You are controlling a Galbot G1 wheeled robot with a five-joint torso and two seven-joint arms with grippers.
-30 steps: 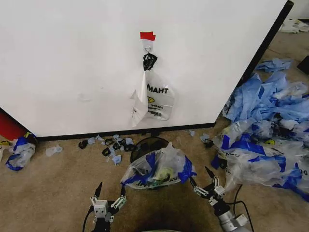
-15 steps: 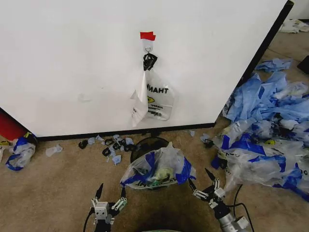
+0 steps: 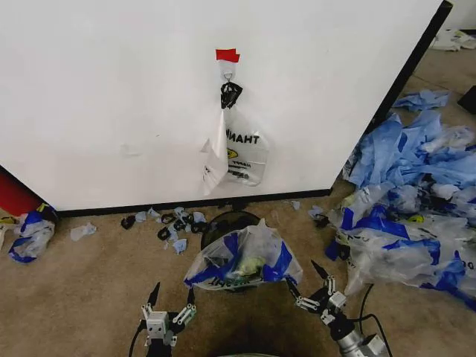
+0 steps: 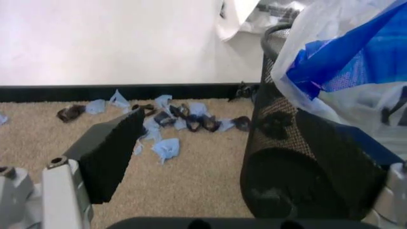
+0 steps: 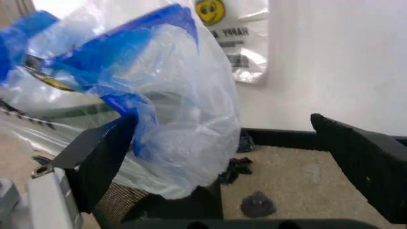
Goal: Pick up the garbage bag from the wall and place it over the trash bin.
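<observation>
Against the wall [image 3: 111, 97] at 12 o'clock, hung from a small hook [image 3: 228, 75] under a red tape piece [image 3: 227, 54]: a clear bag [image 3: 236, 155] with bold black lettering, mirrored through the plastic, the top word reading roughly "THANK"; smaller lines below too small to read. In the right wrist view, on the same bag [image 5: 245, 33], a yellow smiley face and a line starting "HAPPY", the rest unreadable. Along the black base strip around 10 to 11 o'clock, scattered blue and dark scraps [image 3: 175, 221]. Low at 7 o'clock, left gripper [image 3: 170, 289], pointing up toward the wall, fingers spread apart, holding nothing, just short of the trash bin [image 3: 225, 221] and off its left side. At centre, just ahead of both grippers, the garbage bag [image 3: 242, 260], crinkly and see-through with blue patches, draped over the top of the black mesh bin; dark print along its lower front, not legible. Seen close in the left wrist view, bag [image 4: 343, 67] hanging over the bin's rim [image 4: 279, 124]. At 5 o'clock, right gripper [image 3: 306, 283], angled toward 11 o'clock, fingers apart, tips close beside the bag's right edge; contact not clear. Far right, from 2 to 4 o'clock, heaped blue and clear bags [image 3: 416, 201] on the carpet.
</observation>
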